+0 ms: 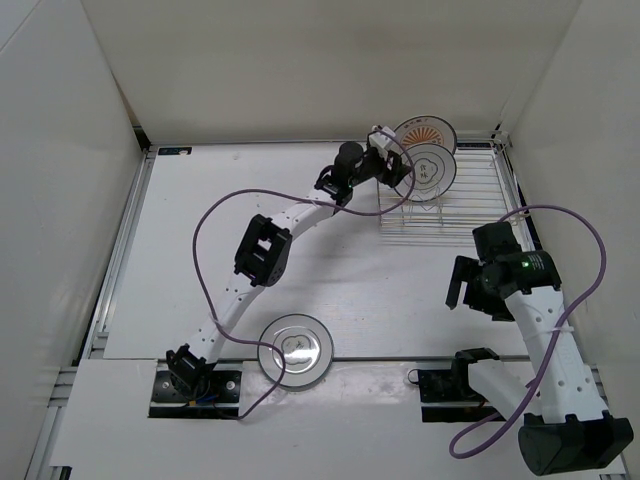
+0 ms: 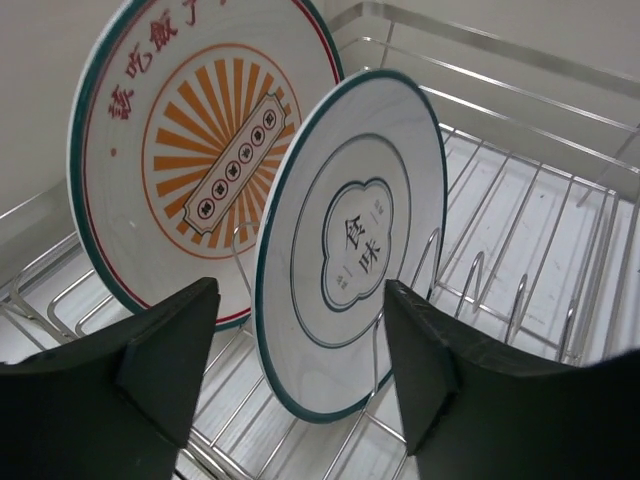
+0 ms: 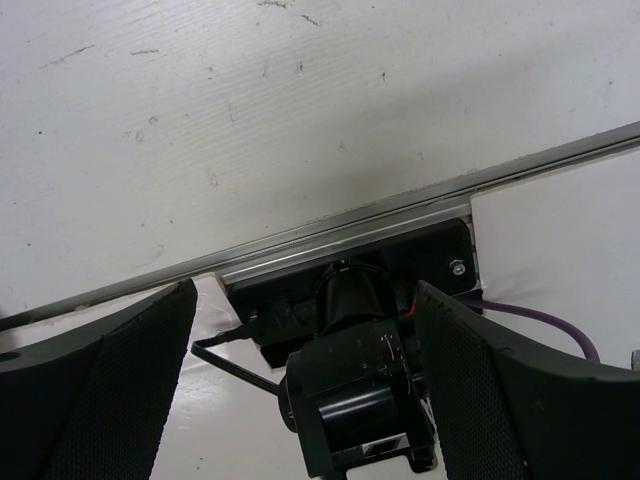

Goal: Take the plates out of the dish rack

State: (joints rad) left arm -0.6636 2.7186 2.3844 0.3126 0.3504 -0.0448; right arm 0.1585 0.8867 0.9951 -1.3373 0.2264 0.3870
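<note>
Fingers (image 2: 150,360) of the left gripper (image 2: 300,300) stand wide apart, one on each side of the scalloped plate (image 2: 350,250), and as far as I can see from the left wrist view they do not touch it. I judge that they are so wide because this plate stands on its edge between the wire dividers (image 2: 470,280) of the dish rack (image 2: 520,200), and the jaws need room to pass around the rim before closing. In the top view the rack sits at about 1 o'clock on the table (image 1: 380,290), and the left arm (image 1: 265,250) is stretched far out to reach it from the rack's 9 o'clock side. Behind the scalloped plate, toward 10 o'clock in the wrist view, the sunburst plate (image 2: 200,140) leans in another slot. The two are near, but I see a gap between them, so I think the front one can be gripped without pushing the other. A third plate (image 1: 293,347) lies flat at 6 o'clock on the table, near the left arm's base (image 1: 185,372), so I count one of three as unloaded. The right gripper (image 3: 302,295) is also spread open and empty, at about 4 o'clock, well apart from the rack. Probably it is parked there to leave the way free.
</note>
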